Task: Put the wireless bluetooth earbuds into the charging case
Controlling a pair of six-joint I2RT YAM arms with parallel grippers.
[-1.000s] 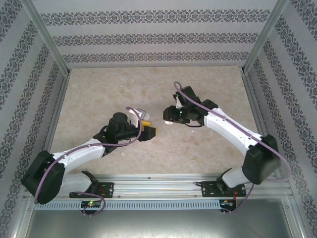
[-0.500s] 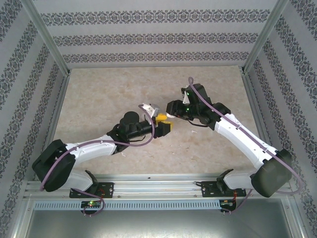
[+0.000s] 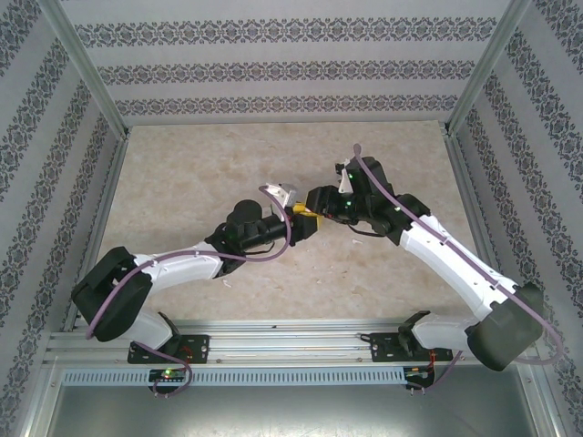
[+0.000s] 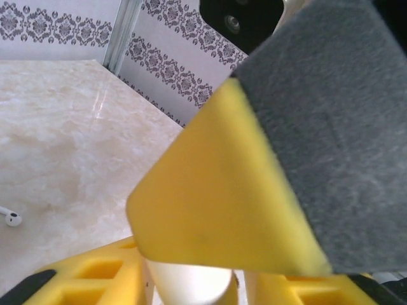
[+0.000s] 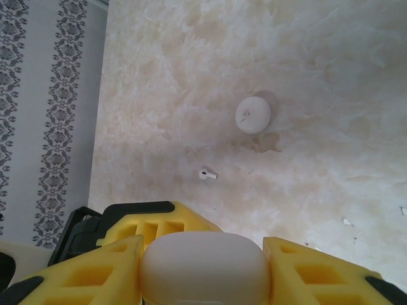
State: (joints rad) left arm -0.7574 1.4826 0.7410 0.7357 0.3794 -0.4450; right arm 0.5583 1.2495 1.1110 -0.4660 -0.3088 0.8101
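The left gripper, closing its fingers, has reached the charging case the right gripper clamps; handover to the left next

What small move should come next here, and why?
Probably close the left gripper on the case so the right one can let go: it is crowded against the right gripper, which clamps the charging case, and an earbud lies loose on the table, not yet fetched.

The left gripper and right gripper are set close together over the middle of the table. The charging case is lodged between the right gripper's fingers. On the table, an earbud is laid near a round disc, not touching it.
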